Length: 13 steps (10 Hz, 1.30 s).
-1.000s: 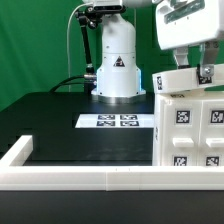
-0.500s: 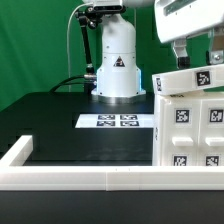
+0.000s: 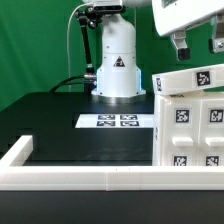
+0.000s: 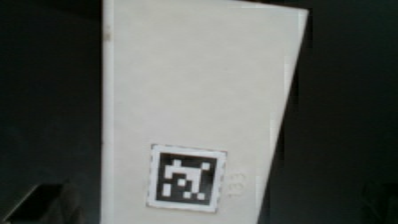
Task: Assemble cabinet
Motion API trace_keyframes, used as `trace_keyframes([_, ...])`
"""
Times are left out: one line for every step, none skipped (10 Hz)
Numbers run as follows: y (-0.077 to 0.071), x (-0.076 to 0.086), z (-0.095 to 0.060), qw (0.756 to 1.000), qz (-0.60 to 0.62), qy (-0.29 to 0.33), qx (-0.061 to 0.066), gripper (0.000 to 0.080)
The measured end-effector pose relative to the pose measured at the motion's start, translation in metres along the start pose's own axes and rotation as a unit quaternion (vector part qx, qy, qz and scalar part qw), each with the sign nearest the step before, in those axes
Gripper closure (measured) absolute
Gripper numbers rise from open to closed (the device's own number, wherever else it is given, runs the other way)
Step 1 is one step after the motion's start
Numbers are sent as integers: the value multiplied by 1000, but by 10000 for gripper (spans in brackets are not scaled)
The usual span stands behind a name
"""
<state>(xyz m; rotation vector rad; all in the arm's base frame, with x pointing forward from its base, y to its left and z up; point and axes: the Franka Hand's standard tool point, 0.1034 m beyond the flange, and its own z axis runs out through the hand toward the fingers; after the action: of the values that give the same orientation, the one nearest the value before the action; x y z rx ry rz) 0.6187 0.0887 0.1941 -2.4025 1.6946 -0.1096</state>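
Outwardly, in the exterior view, the gripper (image 3: 198, 45) hovers at the exterior view's right with its fingers spread and nothing between them, just above a white block (image 3: 193, 78). That block lies on top of the cabinet shell (image 3: 188, 128), which stands at the exterior view's right side of the black table (image 3: 60, 125), behind the near border rail (image 3: 80, 178) and just beside the marker board (image 3: 118, 121). The block's long axis runs across the picture from left to right. It is not level: the end toward the exterior view's right sits higher, and its tagged face is turned toward the camera. I judge the step in hand to be seating this block squarely on the shell. To do that well, the fingers should come down straight over the block's narrow width, close evenly on both long sides, and level the raised end before any push, so the shell is not shoved sideways.

Next, in the wrist view, the same block (image 4: 196, 90) fills the frame as one long pale slab, its length running away from the camera and a tag (image 4: 187, 178) near one end. Its edges look slightly skewed to the frame, which suggests the wrist needs a small turn to line up. The fingers themselves do not show clearly here.
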Motion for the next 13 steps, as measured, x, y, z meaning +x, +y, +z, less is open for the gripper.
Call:
trace_keyframes([-5, -3, -2, 997, -74, 2, 1, 3])
trace_keyframes([-6, -5, -2, 993, -115, 3, 3, 3])
trace_keyframes([-6, -6, -2, 984, -178, 4, 2, 3])
trace_keyframes([-7, -7, -2, 973, -232, 4, 2, 3])
trace_keyframes([-7, -8, -2, 972, -233, 2, 8, 3])
trace_keyframes([-7, -7, -2, 960, -280, 3, 7, 3])
trace_keyframes([-7, -7, -1, 955, -298, 3, 6, 3])
trace_keyframes([-7, -6, -1, 936, -353, 5, 6, 3])
trace_keyframes([-9, -6, -2, 910, -414, 12, 6, 3])
trace_keyframes([-10, -7, -2, 886, -463, 16, 8, 3])
trace_keyframes([-9, -7, 0, 859, -512, 17, 7, 3])
trace_keyframes([-8, -7, 1, 835, -549, 17, 5, 3])
trace_keyframes([-8, -7, 2, 802, -597, 19, -1, 3])
